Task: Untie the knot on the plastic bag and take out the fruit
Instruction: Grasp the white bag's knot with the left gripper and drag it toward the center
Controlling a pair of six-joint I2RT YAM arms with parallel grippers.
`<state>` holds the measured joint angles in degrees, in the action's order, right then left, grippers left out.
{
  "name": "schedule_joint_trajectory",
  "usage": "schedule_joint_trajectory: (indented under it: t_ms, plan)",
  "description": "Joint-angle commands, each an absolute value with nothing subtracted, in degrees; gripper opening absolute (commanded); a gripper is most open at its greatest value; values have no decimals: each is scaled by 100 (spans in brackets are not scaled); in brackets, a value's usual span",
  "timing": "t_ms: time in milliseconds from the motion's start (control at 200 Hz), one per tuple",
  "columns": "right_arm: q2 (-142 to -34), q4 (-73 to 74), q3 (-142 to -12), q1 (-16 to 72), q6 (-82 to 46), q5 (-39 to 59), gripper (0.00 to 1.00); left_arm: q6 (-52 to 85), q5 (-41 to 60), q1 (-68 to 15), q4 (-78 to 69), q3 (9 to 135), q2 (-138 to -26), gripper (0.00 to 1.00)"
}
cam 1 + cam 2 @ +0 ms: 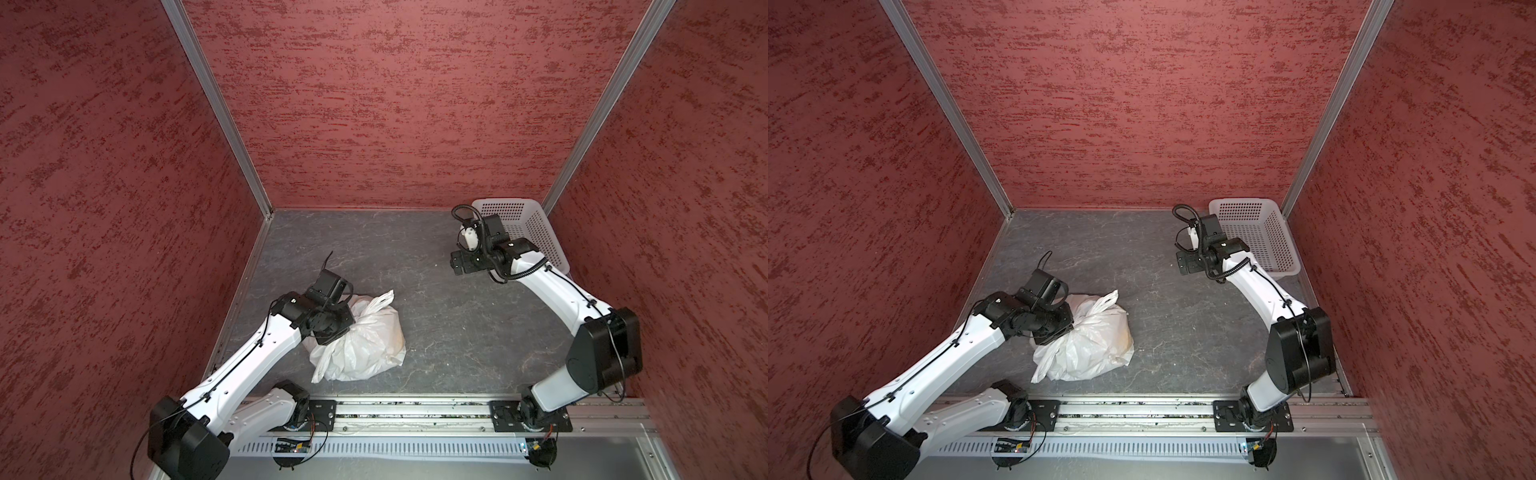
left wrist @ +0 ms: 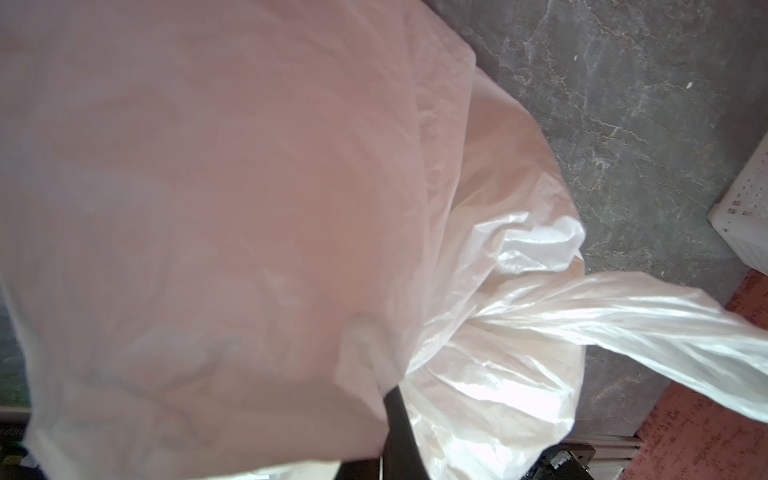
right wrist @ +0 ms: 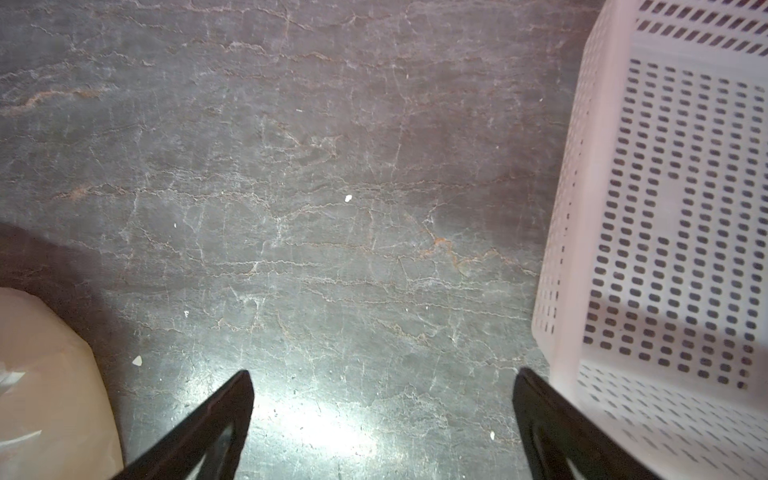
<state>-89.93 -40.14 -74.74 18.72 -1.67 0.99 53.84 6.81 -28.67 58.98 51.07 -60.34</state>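
On the left of the grey table (image 1: 436,324), the plastic bag (image 1: 365,345) lies tied and lumpy in both top views. The left gripper (image 2: 392,409) presses into its near-left side with the jaws closed on a fold of the bag's film beside the knot (image 2: 473,320); a twisted tail trails from the knot, and what is inside cannot be made out. Well apart to the right, the right gripper (image 3: 382,374) hangs over bare table with its jaws spread wide and nothing between them, just beside the white perforated basket (image 1: 532,224) in the far right corner.
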Motion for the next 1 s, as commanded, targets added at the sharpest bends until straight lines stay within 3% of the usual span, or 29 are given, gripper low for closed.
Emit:
schedule_joint_trajectory:
  t_ms: [0, 571, 997]
  plan:
    - [-8731, -3831, -7379, 1907, -298, 181, 99, 5169, 915, -2865, 5612, 5462, -6132, 0]
    - [-8440, -3739, -7207, 1908, -389, 222, 98, 5191, 1795, -2807, 3753, 6778, -8028, 0]
    - [-8352, -3754, -7173, 1907, -391, 147, 98, 6080, 1589, -3205, 2434, 7324, -8969, 0]
